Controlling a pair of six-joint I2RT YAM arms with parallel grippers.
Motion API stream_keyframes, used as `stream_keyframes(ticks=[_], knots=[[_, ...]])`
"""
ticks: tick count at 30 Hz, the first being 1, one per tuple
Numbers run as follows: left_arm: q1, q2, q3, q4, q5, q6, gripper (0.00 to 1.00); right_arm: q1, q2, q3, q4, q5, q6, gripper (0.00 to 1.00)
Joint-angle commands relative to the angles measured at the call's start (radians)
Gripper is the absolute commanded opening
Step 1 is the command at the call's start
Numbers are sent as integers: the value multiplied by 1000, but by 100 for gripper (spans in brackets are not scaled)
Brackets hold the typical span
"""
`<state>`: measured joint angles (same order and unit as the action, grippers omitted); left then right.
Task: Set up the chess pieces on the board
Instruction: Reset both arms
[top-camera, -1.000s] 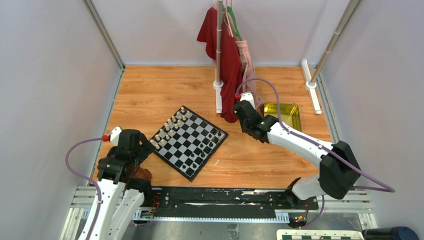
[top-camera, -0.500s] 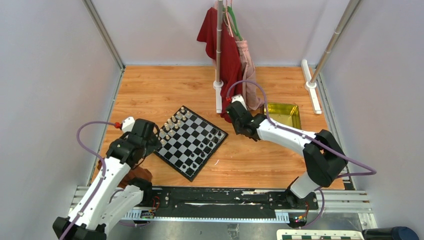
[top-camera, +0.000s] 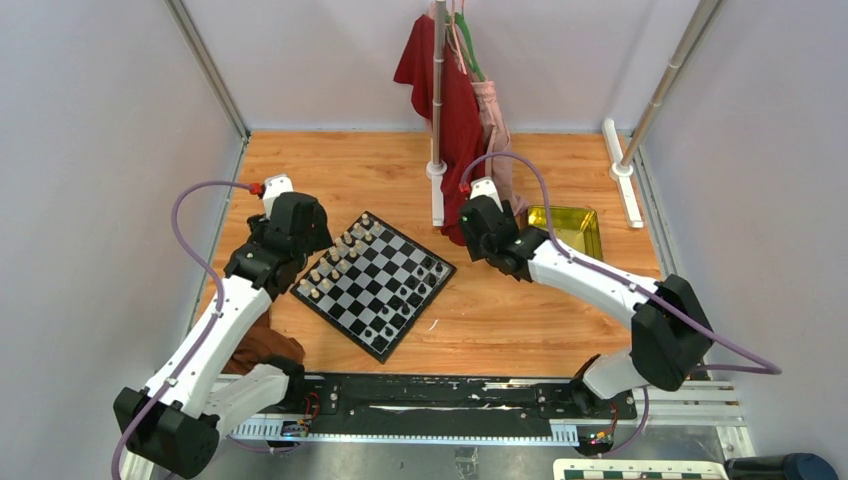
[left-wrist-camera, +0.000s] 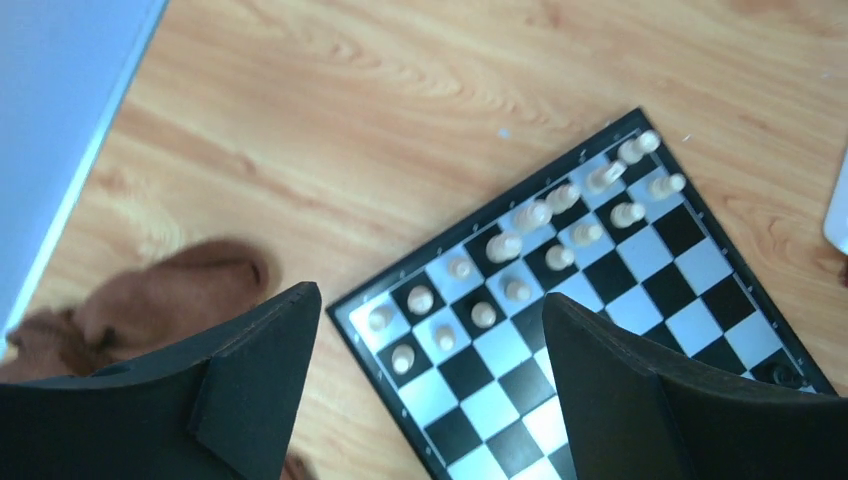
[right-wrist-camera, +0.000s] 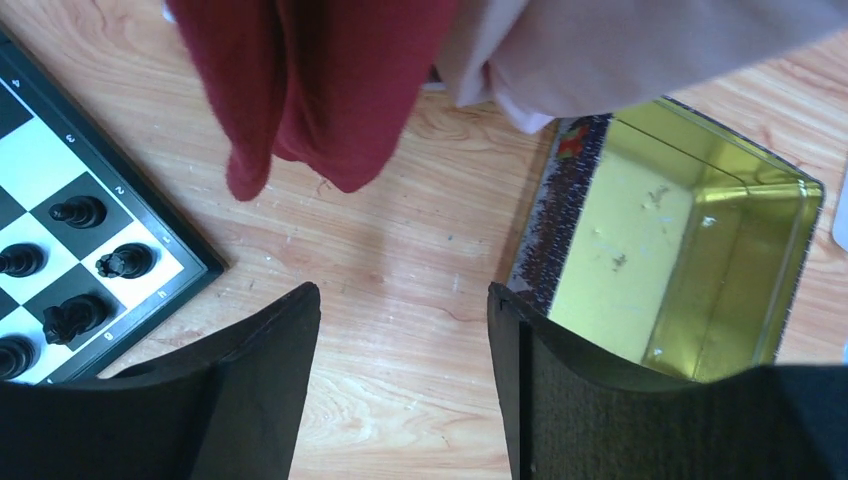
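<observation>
in the last second the left arm is unfolding from its place beside the base and reaching out toward 12 to 1 o'clock. the left gripper (left-wrist-camera: 428, 330) is now hanging over the 10 o'clock edge of the board (top-camera: 376, 281), its jaws standing wide apart with nothing between them. the board is lying turned like a diamond in the middle of the table (top-camera: 330, 170). the cream pieces (top-camera: 335, 262) are standing in two rows along that 10 o'clock edge, right under the left wrist camera, though a few far ones are looking blurred, so i cannot tell if they are upright. the black pieces (right-wrist-camera: 78, 212) are standing along the opposite edge, at 4 o'clock. the right gripper (right-wrist-camera: 400, 310) is shifting only a little. it is hovering over bare wood between the board's 2 o'clock corner and the gold tray (right-wrist-camera: 560, 190), under the hanging red cloth (right-wrist-camera: 320, 90), and its jaws are also apart and carrying nothing. i am seeing no piece in the part of the tray that shows. so i am judging that the setup is in a late stage, and that the left arm is now coming in to pick or correct a cream piece while the right one is waiting.
</observation>
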<state>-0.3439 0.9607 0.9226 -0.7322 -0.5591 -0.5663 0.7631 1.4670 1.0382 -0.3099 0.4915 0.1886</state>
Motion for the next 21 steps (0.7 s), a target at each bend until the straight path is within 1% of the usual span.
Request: stream_keyframes(ticks=[1, 4, 6, 9, 12, 16, 18, 20, 21], knots=[[-5, 8, -9, 260, -11, 235, 89, 4, -72, -46, -34, 103, 5, 67], [-4, 1, -33, 373, 9, 314, 91, -7, -101, -57, -49, 150, 7, 67], [-4, -2, -48, 419, 22, 352, 92, -13, -121, -58, -55, 181, 7, 68], [-4, -14, -83, 481, 38, 391, 93, -17, -149, -60, -67, 220, 9, 71], [-4, -35, -126, 531, 48, 415, 94, -24, -179, -75, -67, 258, 8, 71], [-3, -69, -175, 562, 52, 437, 95, -34, -209, -83, -66, 316, 1, 71], [-3, -83, -192, 568, 48, 440, 96, -43, -240, -90, -57, 311, -10, 70], [-1, -93, -201, 566, 41, 443, 96, -51, -266, -97, -35, 299, -23, 71], [-1, -97, -203, 564, 38, 443, 96, -52, -274, -100, -26, 298, -31, 76]])
